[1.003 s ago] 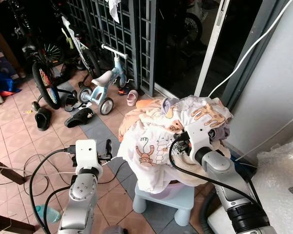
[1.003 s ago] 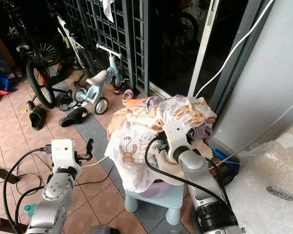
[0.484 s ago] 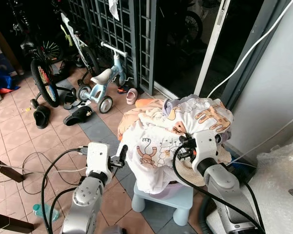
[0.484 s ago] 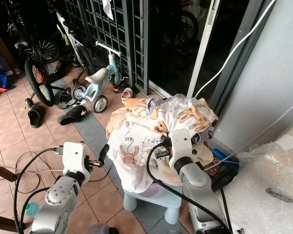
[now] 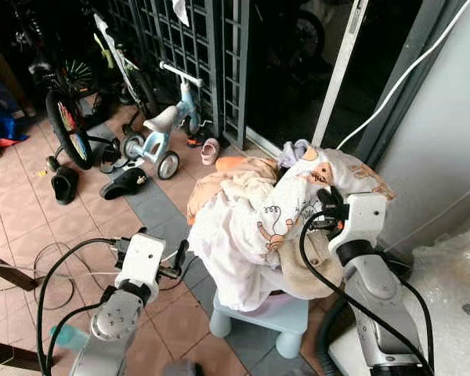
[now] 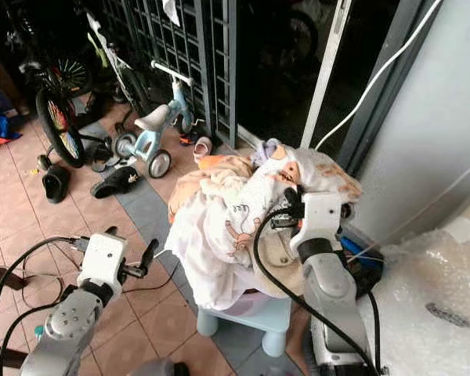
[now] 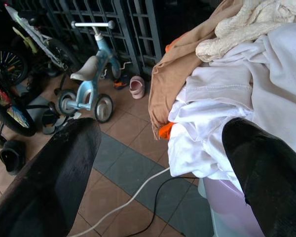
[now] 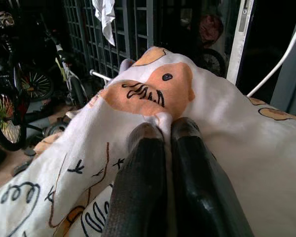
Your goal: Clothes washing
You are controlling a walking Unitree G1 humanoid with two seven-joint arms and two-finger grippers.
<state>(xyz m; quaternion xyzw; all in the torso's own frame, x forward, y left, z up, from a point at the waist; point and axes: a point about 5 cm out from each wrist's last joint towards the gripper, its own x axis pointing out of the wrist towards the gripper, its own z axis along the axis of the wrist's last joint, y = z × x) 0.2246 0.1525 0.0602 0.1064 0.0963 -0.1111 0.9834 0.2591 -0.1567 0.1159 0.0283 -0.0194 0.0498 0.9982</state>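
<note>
Printed cloth (image 8: 153,94) pinched between right jaws, left jaws spread.

Both arms are silver-grey metal built of rounded cylindrical segments, each ending in a boxy white wrist housing. Thick black cables loop out from the housings and trail down along the forearms; a thinner white cable runs across the floor behind the left one. The left claw (image 5: 178,257) has long, glossy black fingers (image 7: 64,168) with broad, rounded, faintly scuffed surfaces. The right claw (image 8: 160,129) carries the same smooth black fingers (image 8: 138,177), tapering to blunt tips. A dark joint ring sits below the right wrist housing.
</note>
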